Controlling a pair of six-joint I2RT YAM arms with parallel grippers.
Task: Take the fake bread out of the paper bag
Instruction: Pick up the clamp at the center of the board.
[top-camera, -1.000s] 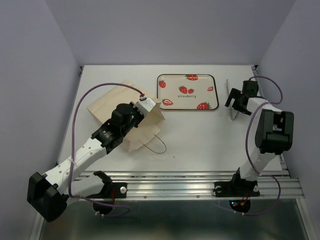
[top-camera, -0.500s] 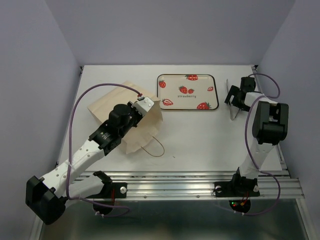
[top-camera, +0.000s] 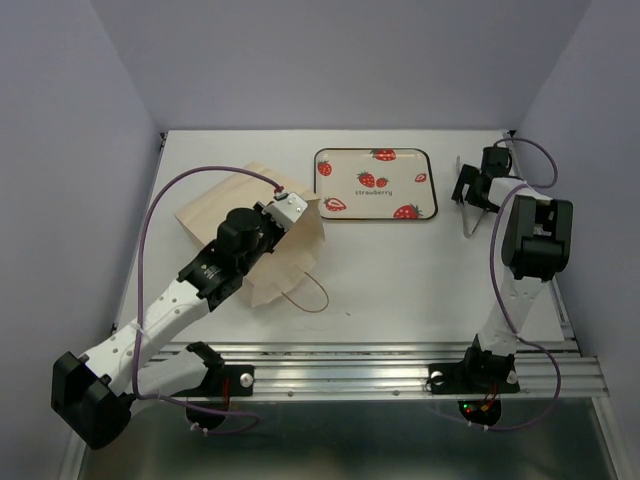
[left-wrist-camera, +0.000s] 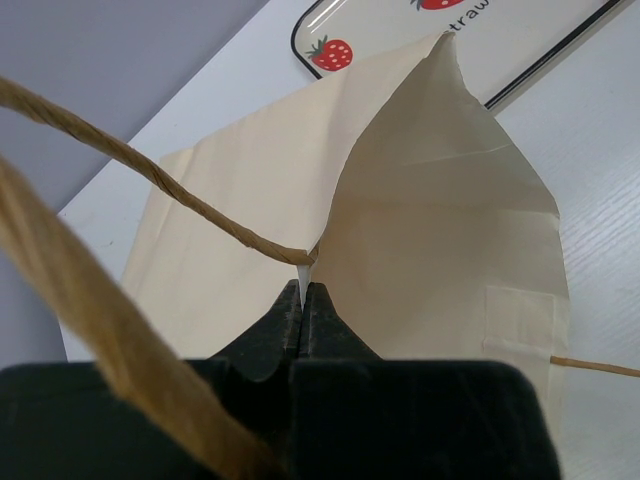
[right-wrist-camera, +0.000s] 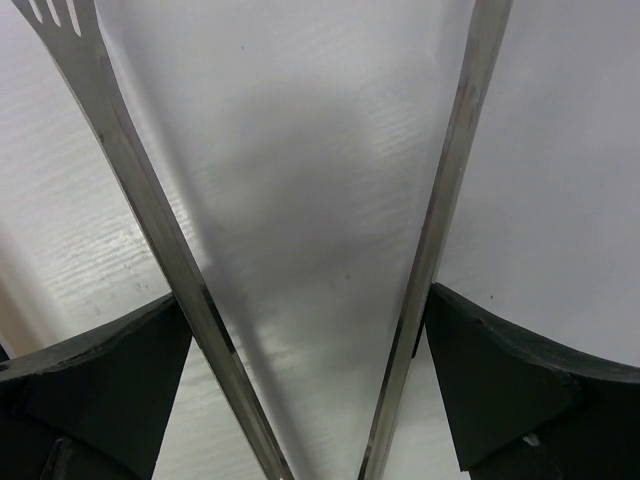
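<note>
The left gripper (left-wrist-camera: 303, 292) has its 2 fingers pressed together on the rim of the paper bag (left-wrist-camera: 440, 230), pinching 1 layer of the mouth edge. From that pinch the rim rises to a creased peak, and the panel beyond it stands lifted off the rest of the bag. A brown string handle (left-wrist-camera: 150, 175) crosses the wrist view and meets the rim right at the fingertips. A 2nd handle loop (top-camera: 308, 290) lies on the white table (top-camera: 400, 270) at the bag's near side.

The bag lies on its side left of the strawberry tray (top-camera: 400, 170). Its lifted edge is just beside the tray's near-left corner, and its closed end points toward the table's left edge. The fake bread shows in no view; the bag's inside is hidden.

The right gripper (right-wrist-camera: 308, 300) sits near the table's right edge, right of the tray. Its 2 fingers are open on either side of the steel tongs (right-wrist-camera: 140, 210), whose arms fan apart away from the wrist. A broad stretch of table lies between bag, tray and right arm.
</note>
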